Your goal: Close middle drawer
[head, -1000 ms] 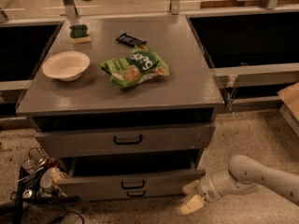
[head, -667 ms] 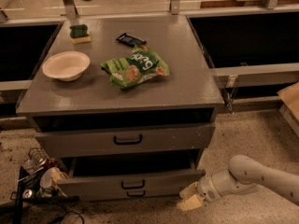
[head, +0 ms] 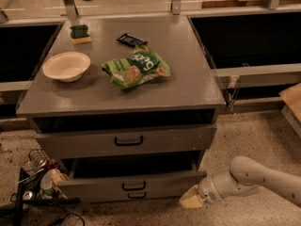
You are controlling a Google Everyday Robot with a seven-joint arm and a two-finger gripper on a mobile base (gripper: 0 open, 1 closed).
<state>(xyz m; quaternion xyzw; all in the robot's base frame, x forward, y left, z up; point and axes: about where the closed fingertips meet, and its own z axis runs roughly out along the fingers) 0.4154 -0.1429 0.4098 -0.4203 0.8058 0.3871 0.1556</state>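
The middle drawer (head: 94, 187) is a wide grey drawer with a low flat front and a small black handle (head: 134, 186). It stands pulled out from the grey cabinet (head: 188, 86), and its dark inside shows above the front. My gripper (head: 190, 200) is low near the floor, at the drawer front's right end, on the white arm (head: 256, 175) that reaches in from the right. I cannot tell whether it touches the front. Just below is the narrowest drawer front with its own handle (head: 137, 195).
The taller top drawer front (head: 178, 140) sits slightly out above. On the cabinet top lie a white bowl (head: 66, 66), a green chip bag (head: 135, 68), a dark snack bar (head: 131, 39) and a sponge (head: 80, 34). A wire rack of clutter (head: 35, 180) stands on the floor at left.
My gripper has stayed at the right end of the middle drawer front. The drawer has not visibly moved.
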